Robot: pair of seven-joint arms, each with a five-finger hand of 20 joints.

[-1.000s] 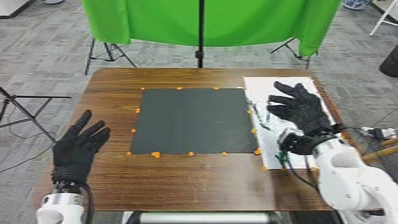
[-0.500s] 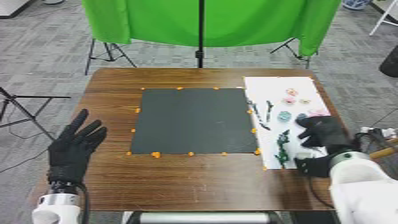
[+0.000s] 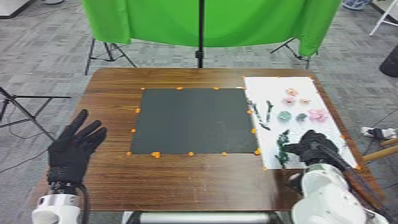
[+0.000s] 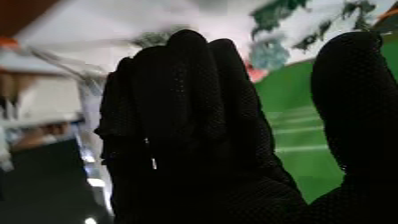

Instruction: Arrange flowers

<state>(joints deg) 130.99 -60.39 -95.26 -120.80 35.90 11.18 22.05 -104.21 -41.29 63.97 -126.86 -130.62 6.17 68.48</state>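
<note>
Head view: on the bench [image 3: 191, 192], a white sheet [image 3: 266, 86] is lying right of a dark mat [image 3: 194, 120]. Counting on the sheet: three small pink blooms [image 3: 289, 101], one larger pink clump [image 3: 317, 115], two blue-green blooms [image 3: 284, 116], two slender dark sprigs [image 3: 269, 111], one leafy green sprig [image 3: 283, 145]. Right hand [image 3: 313, 148] is hovering over the sheet's near part, just beside the leafy sprig; contact, cannot tell. Left hand [image 3: 69, 157] is hovering still, left of the mat, fingers spreading.

Right wrist view: right hand [image 4: 209, 160] is holding nothing, fingers curling, thumb standing apart. Between them, green cloth [image 4: 298, 130] is showing, a blue-green bloom beyond.
</note>
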